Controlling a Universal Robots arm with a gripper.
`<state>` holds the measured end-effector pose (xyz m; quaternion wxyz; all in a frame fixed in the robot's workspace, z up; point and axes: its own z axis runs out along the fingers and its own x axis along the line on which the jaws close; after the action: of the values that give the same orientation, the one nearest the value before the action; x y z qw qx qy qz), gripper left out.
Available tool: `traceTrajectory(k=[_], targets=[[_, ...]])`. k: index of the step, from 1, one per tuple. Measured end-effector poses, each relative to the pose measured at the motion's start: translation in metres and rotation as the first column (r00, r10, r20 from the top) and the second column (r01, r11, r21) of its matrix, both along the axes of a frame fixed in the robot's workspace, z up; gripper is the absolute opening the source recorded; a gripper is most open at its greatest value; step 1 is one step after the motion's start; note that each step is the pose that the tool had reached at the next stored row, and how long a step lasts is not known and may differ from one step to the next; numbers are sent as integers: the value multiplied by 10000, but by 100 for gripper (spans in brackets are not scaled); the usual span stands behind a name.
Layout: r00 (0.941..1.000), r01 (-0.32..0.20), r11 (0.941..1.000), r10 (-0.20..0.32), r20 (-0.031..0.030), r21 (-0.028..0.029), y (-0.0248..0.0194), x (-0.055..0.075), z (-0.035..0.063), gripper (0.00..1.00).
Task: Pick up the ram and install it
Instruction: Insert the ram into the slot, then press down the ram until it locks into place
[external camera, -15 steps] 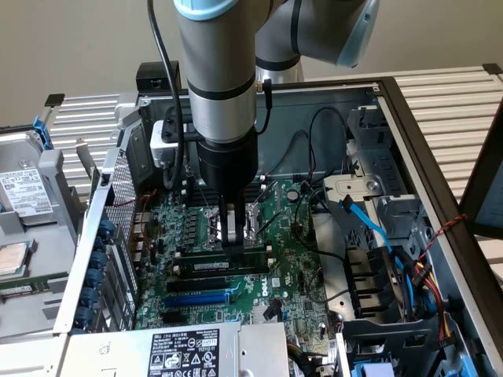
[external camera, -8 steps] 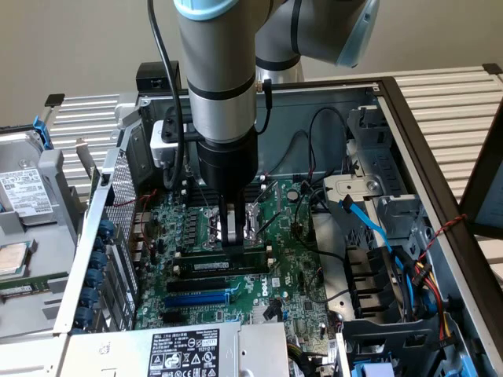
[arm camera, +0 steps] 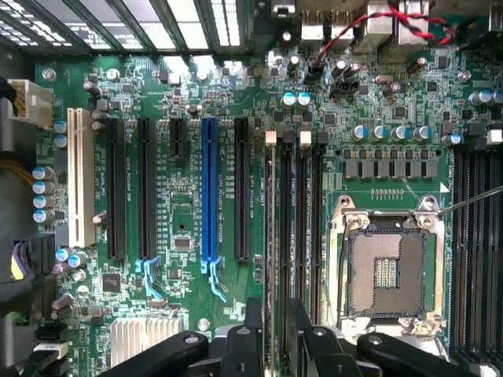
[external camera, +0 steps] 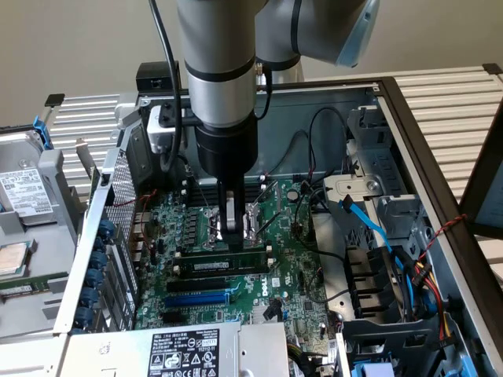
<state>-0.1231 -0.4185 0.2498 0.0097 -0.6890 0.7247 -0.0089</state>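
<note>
The gripper [external camera: 235, 234] has open room above the motherboard [external camera: 292, 259], hemmed by the drive cage [external camera: 376, 192], blue cable [external camera: 368, 224] and perforated case wall [external camera: 119, 196].

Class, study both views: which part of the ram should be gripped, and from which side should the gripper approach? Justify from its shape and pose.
Grip the ram at mid-length, pinching its two flat faces just under the top edge and coming straight down from above. It appears to stand on edge along the memory slots, so only that thin upper edge is free. The open gripper hangs over it.
</note>
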Motion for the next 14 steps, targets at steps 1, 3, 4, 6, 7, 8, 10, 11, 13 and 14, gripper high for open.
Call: traceTrajectory(k=[1, 3, 4, 6, 7, 8, 10, 11, 13, 14], targets=[[10000, 0, 10000, 0, -4, -2, 0, 0, 41, 27], [10000, 0, 10000, 0, -4, -2, 0, 0, 85, 27], [10000, 0, 10000, 0, -4, -1, 0, 0, 88, 27], [10000, 0, 10000, 0, -3, 0, 0, 0, 88, 27], [10000, 0, 10000, 0, -4, -1, 0, 0, 88, 27], [10000, 0, 10000, 0, -4, -1, 0, 0, 88, 27], [10000, 0, 10000, 0, -4, -1, 0, 0, 88, 27], [10000, 0, 10000, 0, -4, -1, 0, 0, 88, 27], [10000, 0, 10000, 0, -4, -1, 0, 0, 88, 27], [10000, 0, 10000, 0, -4, -1, 0, 0, 88, 27]])
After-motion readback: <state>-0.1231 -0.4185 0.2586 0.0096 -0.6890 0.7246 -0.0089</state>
